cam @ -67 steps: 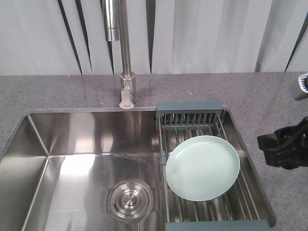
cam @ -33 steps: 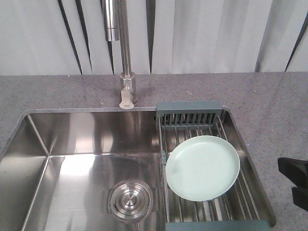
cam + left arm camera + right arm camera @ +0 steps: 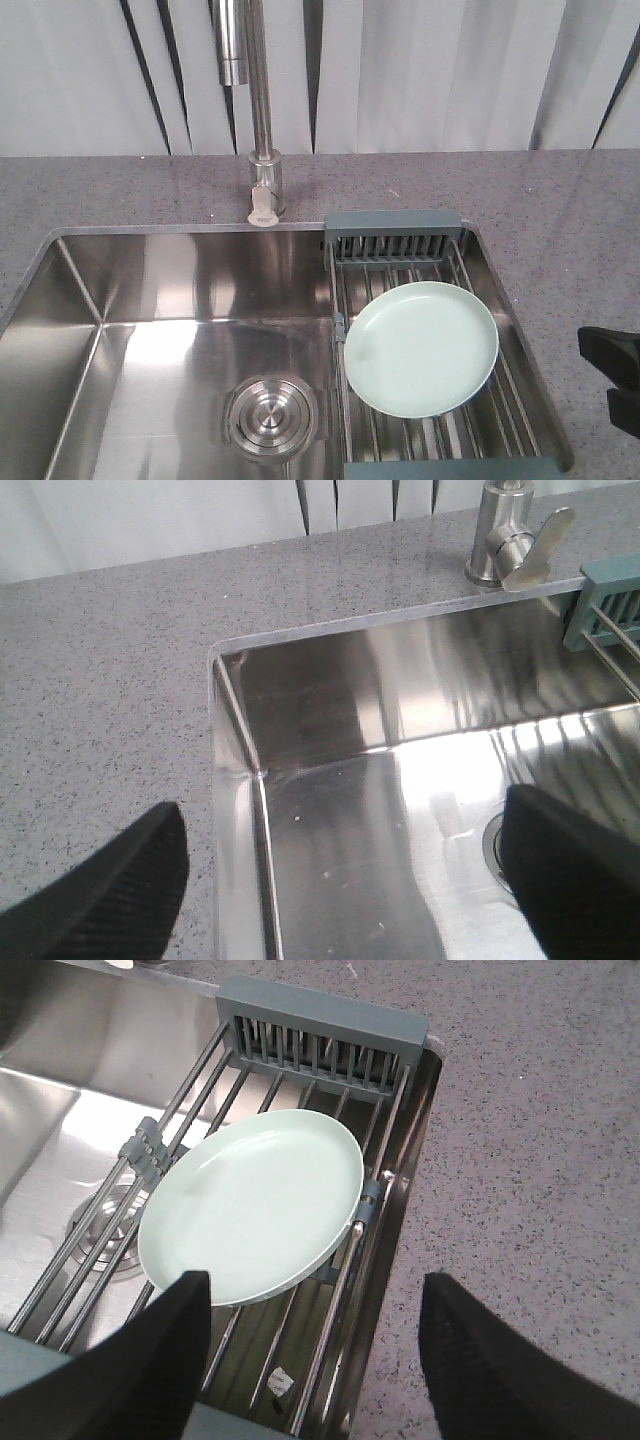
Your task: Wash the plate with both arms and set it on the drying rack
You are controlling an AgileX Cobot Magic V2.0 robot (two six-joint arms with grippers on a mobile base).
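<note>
At the right of the steel sink (image 3: 150, 300), the mint-green plate (image 3: 421, 347) lies flat on the drying rack (image 3: 400, 235); both grippers, left (image 3: 340, 880) and right (image 3: 310, 1360), are spread, holding nothing.

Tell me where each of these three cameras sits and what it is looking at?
Front view: above, facing the curtain, sees the sink, drying rack, plate; black claw part at right edge.
Left wrist: over the sink's corner; open left claw.
Right wrist: above the plate; open right claw.
Front and right wrist share plate and rack.

front view overhead, wrist views close, sharing sink (image 3: 180, 330)
</note>
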